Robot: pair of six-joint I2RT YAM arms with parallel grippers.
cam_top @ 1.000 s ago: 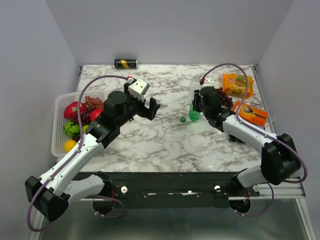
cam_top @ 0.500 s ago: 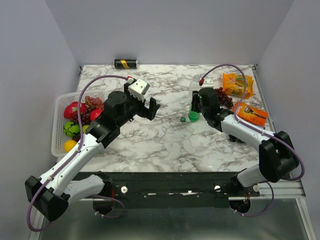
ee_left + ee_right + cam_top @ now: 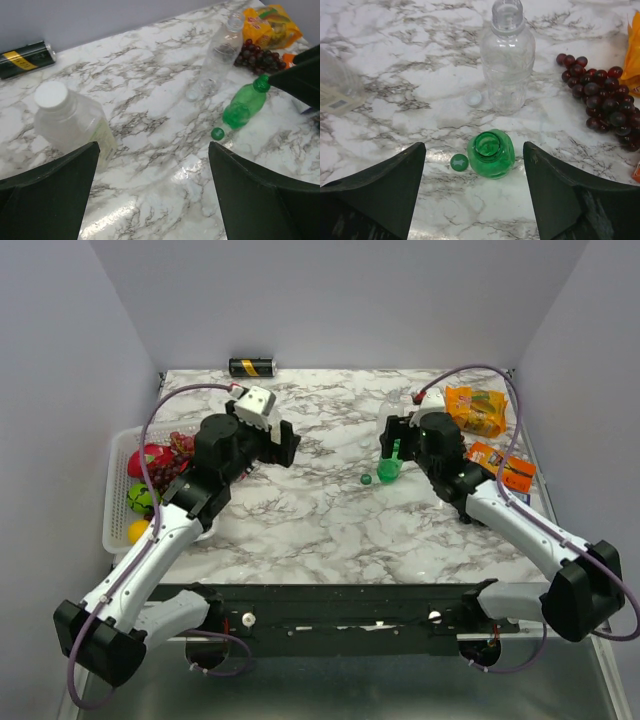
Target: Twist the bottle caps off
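Observation:
A small green bottle [image 3: 491, 154] stands upright with its mouth uncovered, its green cap [image 3: 459, 162] lying on the marble beside it. Directly above the bottle hangs my right gripper [image 3: 474, 145], open, its fingers clear of the bottle on both sides. Behind stands a larger clear bottle [image 3: 507, 55], also uncapped, with a clear cap [image 3: 473, 97] at its foot. Another clear bottle [image 3: 70, 122] with a white cap on stands just ahead of my left gripper [image 3: 152, 150], which is open and empty. From above, the green bottle [image 3: 388, 468] is under my right gripper [image 3: 393, 440].
A black-and-gold can [image 3: 251, 367] lies at the table's back edge. Dark grapes [image 3: 602, 100] and orange snack bags [image 3: 475, 410] lie at the right. A white basket [image 3: 115, 490] of fruit stands at the left edge, beside my left arm.
My right gripper has opened and let go of the green bottle, then pulled up and back. The left arm has shifted left and toward the back.

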